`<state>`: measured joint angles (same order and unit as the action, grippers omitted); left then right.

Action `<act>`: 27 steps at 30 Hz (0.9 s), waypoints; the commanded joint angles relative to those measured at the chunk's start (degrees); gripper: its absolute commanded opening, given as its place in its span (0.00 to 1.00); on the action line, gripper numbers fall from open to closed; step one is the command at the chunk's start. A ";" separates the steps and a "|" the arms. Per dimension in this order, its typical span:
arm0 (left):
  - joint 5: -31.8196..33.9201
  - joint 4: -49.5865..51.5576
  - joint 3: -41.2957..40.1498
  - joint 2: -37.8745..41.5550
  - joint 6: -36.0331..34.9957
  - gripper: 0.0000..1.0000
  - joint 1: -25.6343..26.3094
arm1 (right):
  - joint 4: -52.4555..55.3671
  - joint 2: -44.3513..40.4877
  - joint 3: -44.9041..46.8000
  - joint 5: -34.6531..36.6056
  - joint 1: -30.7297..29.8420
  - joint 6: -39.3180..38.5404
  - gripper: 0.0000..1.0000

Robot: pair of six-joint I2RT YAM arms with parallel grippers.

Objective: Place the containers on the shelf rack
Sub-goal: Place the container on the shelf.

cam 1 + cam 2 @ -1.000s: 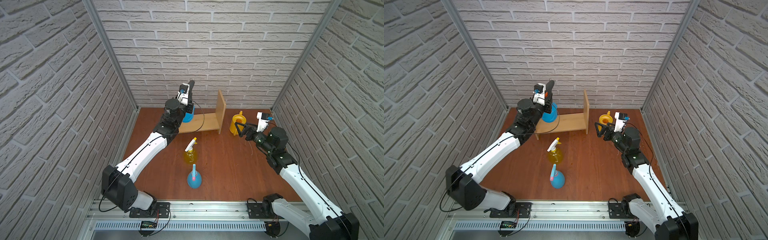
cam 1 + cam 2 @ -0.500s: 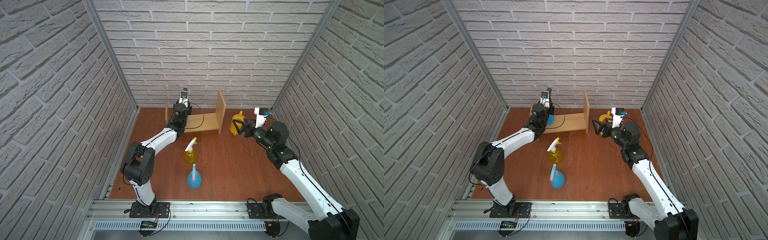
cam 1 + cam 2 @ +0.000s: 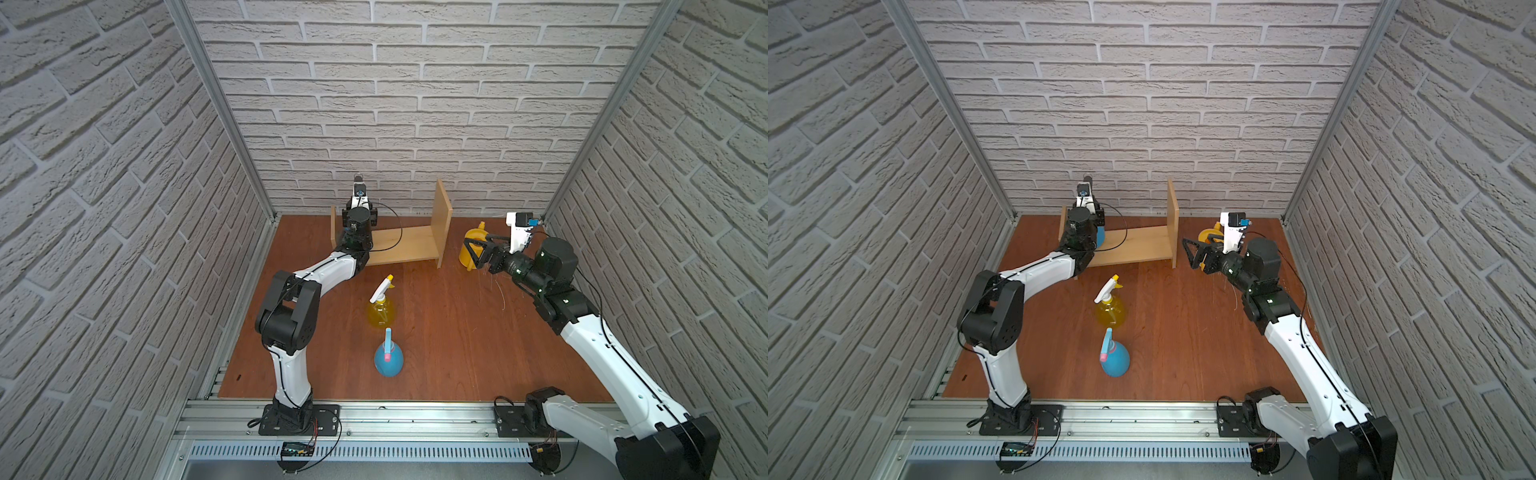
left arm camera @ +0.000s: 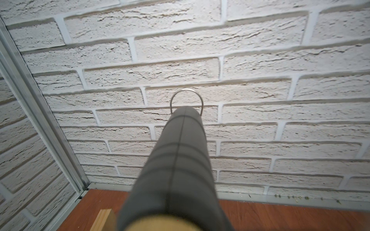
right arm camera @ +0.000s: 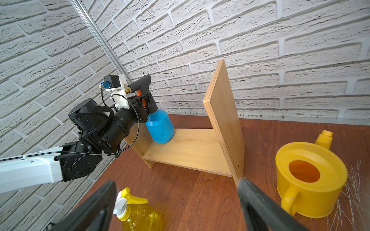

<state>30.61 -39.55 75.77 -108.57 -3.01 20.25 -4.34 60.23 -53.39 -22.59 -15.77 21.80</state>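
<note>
On shelf rack (image 5: 190,152), blue pump sprayer (image 5: 160,128), left claw (image 5: 146,105) clamped

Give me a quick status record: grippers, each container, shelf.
left gripper: shut on blue pump sprayer, at its black top
blue pump sprayer: upright, base at the shelf rack board, beside the shorter panel
right gripper: open, holding nothing, near yellow watering can
yellow watering can: on table, outside taller panel
yellow trigger bottle: upright on table
blue-pink teardrop bottle: upright on table
</note>
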 commanded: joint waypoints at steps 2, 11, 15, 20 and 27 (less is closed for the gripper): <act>2.12 -4.49 0.43 0.41 1.50 0.28 -0.39 | 0.01 -0.11 -1.59 -0.15 -0.35 -1.54 0.99; 3.78 -4.11 -1.98 2.74 2.21 0.48 -0.39 | -0.68 0.64 -2.16 -0.52 -0.28 -0.84 0.99; 4.40 -4.05 -2.89 3.96 2.35 0.61 -0.40 | -0.52 0.36 -1.99 -0.42 -0.30 -0.63 0.99; 3.69 -3.37 -4.32 6.25 3.06 0.70 -0.39 | -0.29 -0.53 -1.58 -0.27 -0.29 -0.62 0.99; -0.24 2.39 -6.41 12.84 7.48 0.90 -0.30 | -0.10 -1.94 -0.53 -0.27 -0.31 -0.71 0.99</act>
<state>32.53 -38.22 70.63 -99.92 1.58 20.21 -2.94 60.07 -53.52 -22.57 -15.77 21.02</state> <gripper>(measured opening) 0.883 0.987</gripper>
